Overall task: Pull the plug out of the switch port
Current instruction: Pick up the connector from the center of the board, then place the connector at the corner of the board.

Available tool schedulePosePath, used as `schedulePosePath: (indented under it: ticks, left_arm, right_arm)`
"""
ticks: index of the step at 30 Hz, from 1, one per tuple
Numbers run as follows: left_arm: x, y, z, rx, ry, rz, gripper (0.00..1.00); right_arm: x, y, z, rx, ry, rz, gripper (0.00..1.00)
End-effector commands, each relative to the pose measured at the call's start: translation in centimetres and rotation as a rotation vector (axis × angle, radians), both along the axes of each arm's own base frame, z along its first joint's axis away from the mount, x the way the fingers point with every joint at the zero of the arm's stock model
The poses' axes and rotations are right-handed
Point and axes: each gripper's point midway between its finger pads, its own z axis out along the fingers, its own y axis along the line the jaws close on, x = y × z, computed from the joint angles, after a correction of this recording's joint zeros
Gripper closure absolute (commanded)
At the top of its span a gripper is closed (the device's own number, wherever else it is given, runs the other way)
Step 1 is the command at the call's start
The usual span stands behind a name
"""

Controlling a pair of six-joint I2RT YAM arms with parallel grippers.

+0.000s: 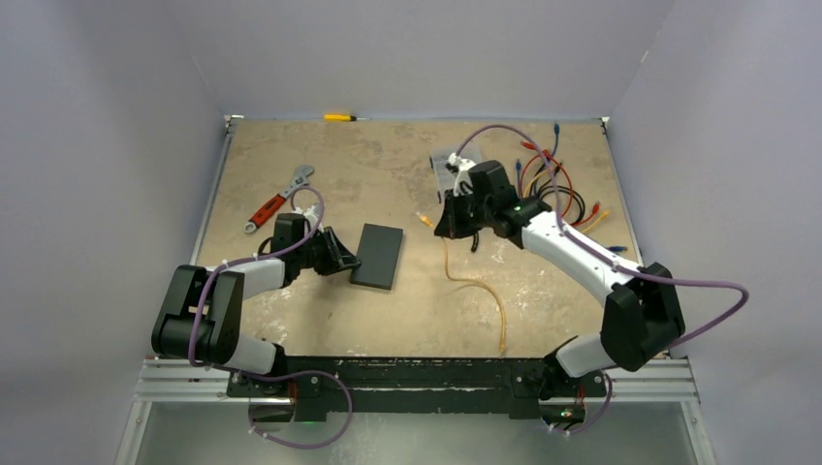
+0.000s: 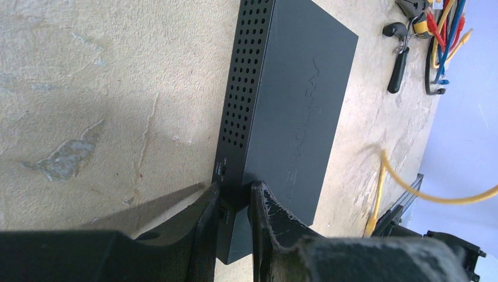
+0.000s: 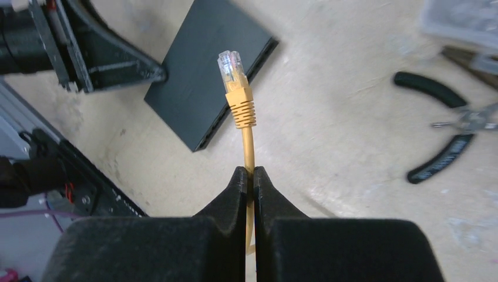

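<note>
The matte-black switch [image 1: 377, 256] lies flat left of the table's middle. My left gripper [image 1: 339, 262] is shut on its near-left edge; in the left wrist view the fingertips [image 2: 261, 197] clamp the switch [image 2: 293, 100] at its corner, one on the perforated side, one on top. My right gripper [image 1: 448, 225] is raised to the right of the switch and shut on the yellow cable [image 3: 249, 150]. The clear plug [image 3: 230, 64] with its yellow boot stands free above the fingers [image 3: 238, 182], out of the switch [image 3: 205, 88]. The ports are hidden.
The yellow cable [image 1: 475, 286] trails to the near edge. A red-handled wrench [image 1: 276, 205] lies at the back left and a yellow screwdriver [image 1: 339, 117] at the far edge. A clear organiser box [image 1: 451, 165], a cable bundle [image 1: 557, 184] and pliers [image 3: 440, 135] are at the back right.
</note>
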Motion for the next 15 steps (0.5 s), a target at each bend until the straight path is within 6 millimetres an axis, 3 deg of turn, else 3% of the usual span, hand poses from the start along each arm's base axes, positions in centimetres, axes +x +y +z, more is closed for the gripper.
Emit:
schedulePosePath:
  ticks: [1, 15]
  left_arm:
    - [-3.2, 1.9, -4.4, 0.130, 0.163, 0.039, 0.92]
    - [-2.9, 1.9, -4.3, 0.132, 0.161, 0.038, 0.92]
  right_arm:
    - [3.1, -2.6, 4.3, 0.100, -0.086, -0.058, 1.00]
    - [7.8, -13.8, 10.3, 0.103, -0.268, -0.359, 1.00]
